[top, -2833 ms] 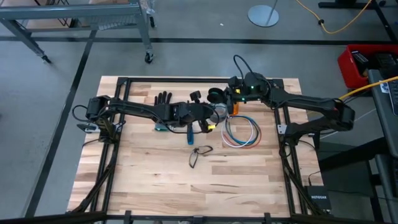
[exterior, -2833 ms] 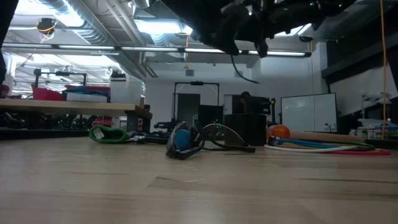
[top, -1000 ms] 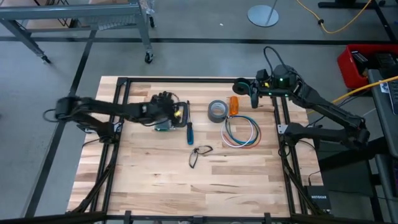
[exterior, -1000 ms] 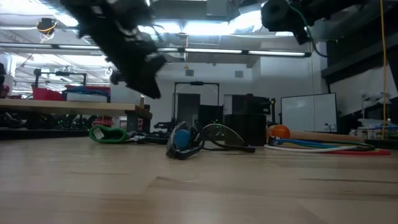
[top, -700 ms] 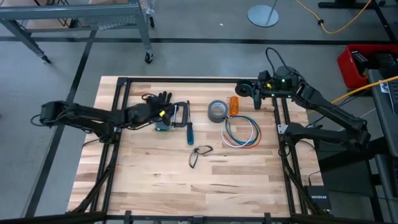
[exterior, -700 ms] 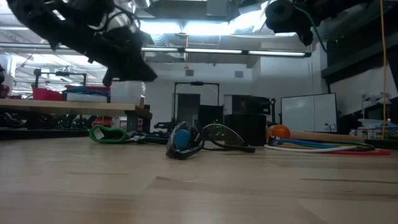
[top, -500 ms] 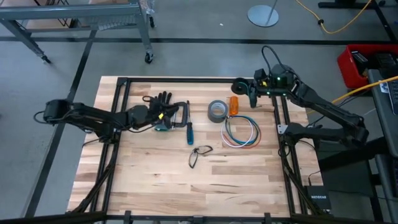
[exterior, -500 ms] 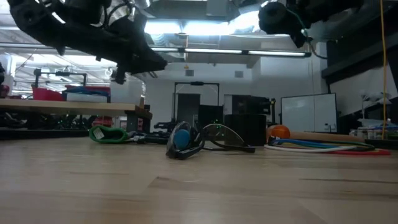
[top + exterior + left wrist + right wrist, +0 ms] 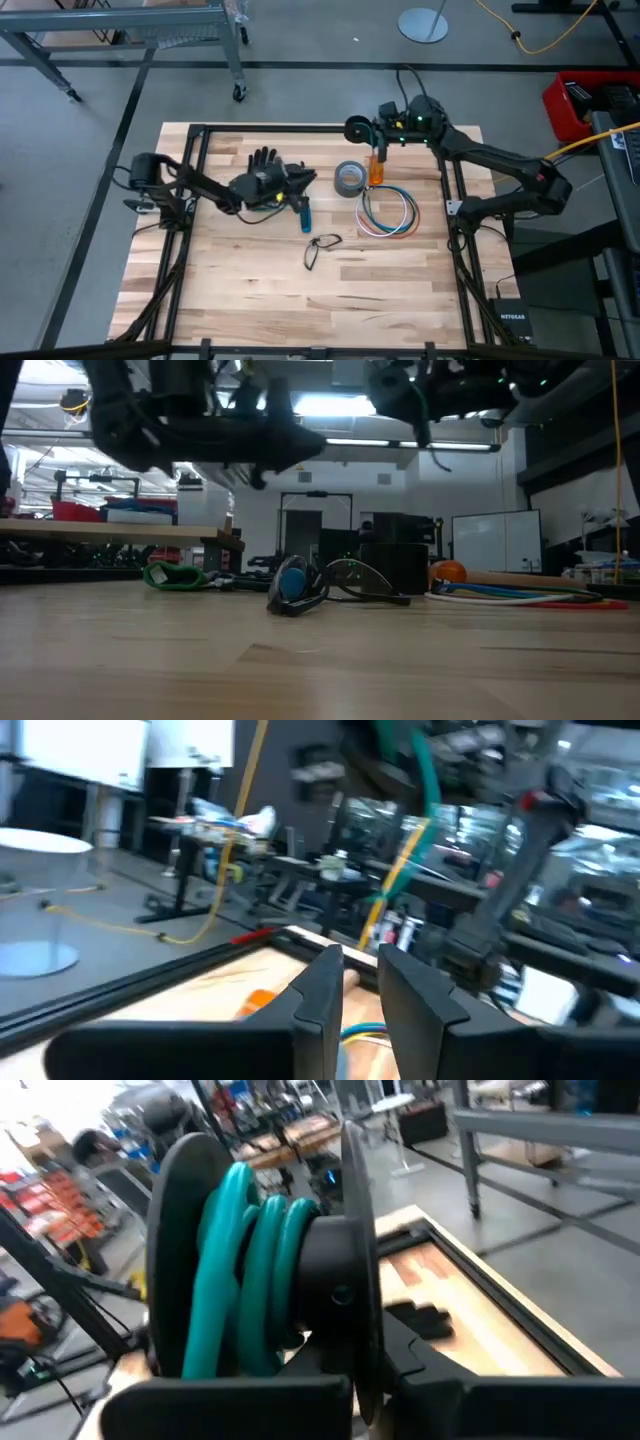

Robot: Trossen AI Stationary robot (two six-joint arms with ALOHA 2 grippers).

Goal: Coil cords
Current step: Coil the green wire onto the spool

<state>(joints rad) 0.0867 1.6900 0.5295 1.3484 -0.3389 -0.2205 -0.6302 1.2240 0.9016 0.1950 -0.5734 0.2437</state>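
The cords [image 9: 388, 212], thin white, blue and red wires in a loose ring, lie flat on the table right of centre; they also show in the low view [image 9: 520, 596]. My right gripper [image 9: 372, 130] is above the table's far edge, shut on a black spool [image 9: 270, 1260] wound with teal cord. My left gripper [image 9: 303, 180] hovers left of the grey tape roll [image 9: 349, 178]. Its fingers [image 9: 325, 990] stand close together with nothing between them. My right gripper holds the black spool [image 9: 357, 128] lifted clear of the table. The spool stands on edge in front of the wrist camera, its flanges [image 9: 360, 1250] upright. The spool itself hides where the fingers meet it, so which part they have cannot be told.
An orange object [image 9: 376, 168] lies between the tape roll and the cords. A blue-handled screwdriver [image 9: 305, 212], glasses [image 9: 320, 248] and a black glove [image 9: 262, 160] with a teal cuff [image 9: 262, 203] lie left of centre. Bare wood fills the near half.
My right gripper has carried the spool slightly up and toward the table's far edge. My left gripper drew back toward the left edge, then reached toward the right again, ending close to the tape roll. The cords have stayed where they were.
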